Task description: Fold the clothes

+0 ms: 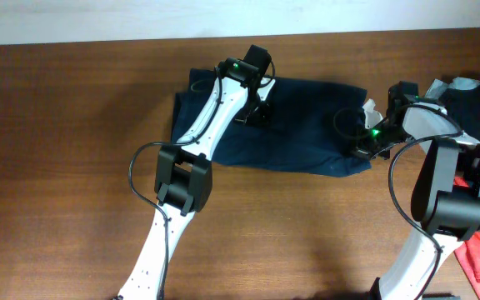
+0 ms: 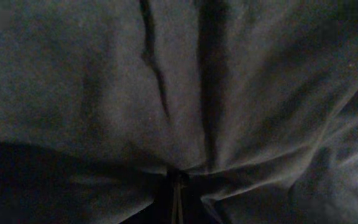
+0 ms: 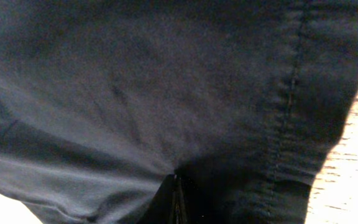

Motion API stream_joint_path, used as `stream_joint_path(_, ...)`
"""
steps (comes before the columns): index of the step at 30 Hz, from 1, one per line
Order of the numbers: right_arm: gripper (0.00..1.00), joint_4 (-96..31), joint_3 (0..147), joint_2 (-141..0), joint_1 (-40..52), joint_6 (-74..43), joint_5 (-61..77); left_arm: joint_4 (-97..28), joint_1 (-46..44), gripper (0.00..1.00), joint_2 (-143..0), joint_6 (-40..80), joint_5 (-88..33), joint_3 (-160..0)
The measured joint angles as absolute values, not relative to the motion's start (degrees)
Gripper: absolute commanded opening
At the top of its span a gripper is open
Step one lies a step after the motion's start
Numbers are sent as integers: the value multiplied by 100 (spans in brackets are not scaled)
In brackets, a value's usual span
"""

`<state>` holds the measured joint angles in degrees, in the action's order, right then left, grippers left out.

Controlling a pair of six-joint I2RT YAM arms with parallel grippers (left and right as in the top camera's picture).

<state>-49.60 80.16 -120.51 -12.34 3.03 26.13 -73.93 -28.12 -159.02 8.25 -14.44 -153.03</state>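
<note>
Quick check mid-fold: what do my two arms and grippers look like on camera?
Both the left arm and right arm have white tubular links joined by boxy black joint housings. A thin black cable loops beside each. A small green light glows near each wrist. The left gripper and right gripper are black.

The left arm (image 1: 211, 117) stretches forward from its base, wrist tipped down, with the left gripper (image 1: 260, 107) pressed shut on top of the shorts (image 1: 307, 125). The right arm (image 1: 440, 167) bends inward, and the right gripper (image 1: 361, 143) is clamped on the shorts' edge.
</note>
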Motion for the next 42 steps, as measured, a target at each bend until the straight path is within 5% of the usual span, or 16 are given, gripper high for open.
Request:
stream_joint_path(7,15,-4707,7839,-11966,-1234,316,2707,-7317,-2816,0,-15904,913,-1286,-15705)
stream_joint_path(42,9,-4497,7701,-11898,-1234,294,2709,-5758,-2928,0,-15808,1061,-604,-15441)
